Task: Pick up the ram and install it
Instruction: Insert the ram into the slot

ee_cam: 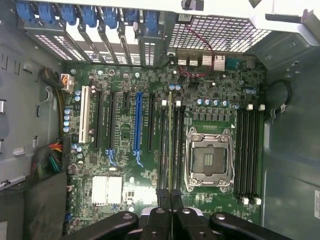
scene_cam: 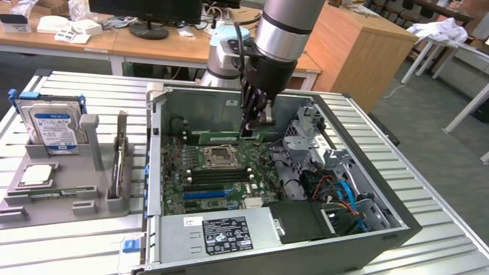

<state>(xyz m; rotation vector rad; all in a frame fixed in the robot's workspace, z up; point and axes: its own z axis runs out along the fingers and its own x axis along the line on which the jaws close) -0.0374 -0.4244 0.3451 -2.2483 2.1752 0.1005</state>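
At the exterior view's left, a grey tray (scene_cam: pixel 73 180) carries a hard drive (scene_cam: pixel 50 127) standing upright. Next comes the open computer case (scene_cam: pixel 382 229), with the motherboard (scene_cam: pixel 194 172) lying flat inside. My gripper (scene_cam: pixel 253 133) reaches down into it just beyond the CPU socket (scene_cam: pixel 217 156), fingers pinched narrow on the ram (scene_cam: pixel 221 137) — the green stick stands on its long edge, low over the board. From my wrist, the ram (ee_cam: pixel 170 130) lines up along the black memory slots (ee_cam: pixel 164 150) beside the socket — whether it touches one, I cannot tell. Blue and orange cables (scene_cam: pixel 344 195) lie further right.
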